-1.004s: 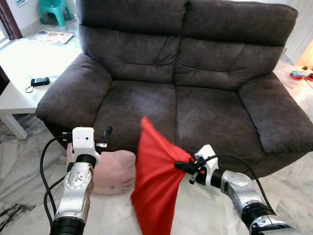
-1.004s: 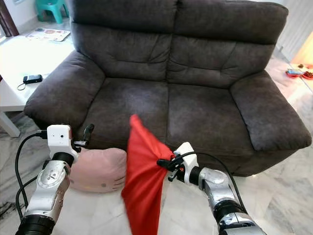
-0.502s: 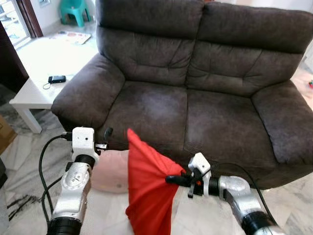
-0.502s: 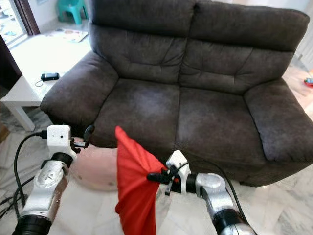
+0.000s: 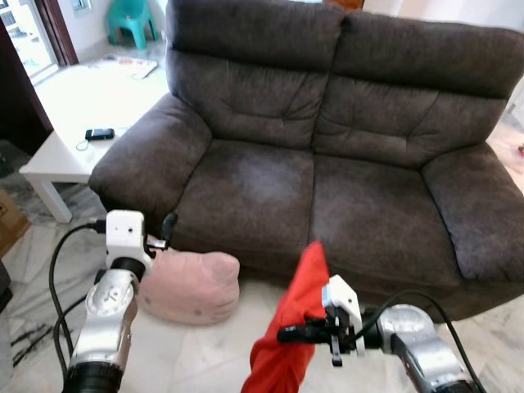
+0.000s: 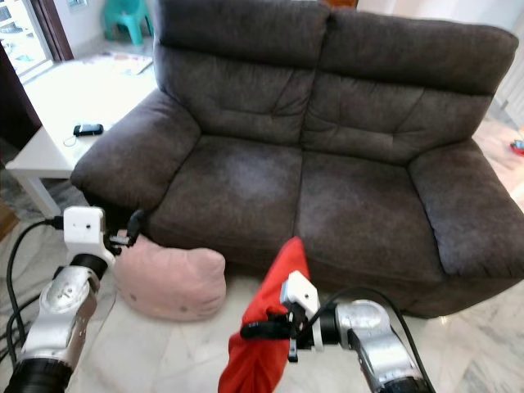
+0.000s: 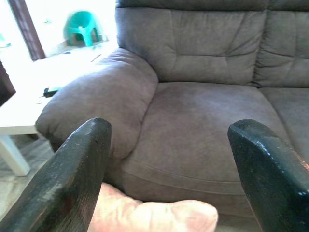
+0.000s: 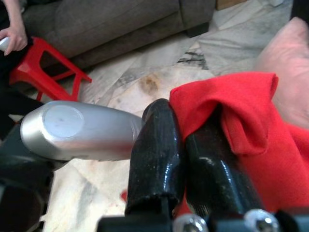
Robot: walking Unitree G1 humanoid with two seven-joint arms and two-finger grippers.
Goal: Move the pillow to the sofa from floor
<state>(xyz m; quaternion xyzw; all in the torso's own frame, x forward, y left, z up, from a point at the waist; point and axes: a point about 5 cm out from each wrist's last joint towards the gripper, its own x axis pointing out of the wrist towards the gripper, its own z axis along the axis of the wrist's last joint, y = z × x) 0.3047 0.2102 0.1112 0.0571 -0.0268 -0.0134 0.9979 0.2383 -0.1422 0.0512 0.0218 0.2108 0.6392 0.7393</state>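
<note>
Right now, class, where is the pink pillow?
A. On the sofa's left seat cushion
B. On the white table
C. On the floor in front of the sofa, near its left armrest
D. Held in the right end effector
C: the pink pillow lies on the marble floor against the sofa front, while the right end effector is shut on a red cloth.

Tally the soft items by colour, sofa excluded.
Pink pillow, on the floor against the sofa: 1
Red cloth, gripped in the right gripper jaws: 1
Total: 2
</note>
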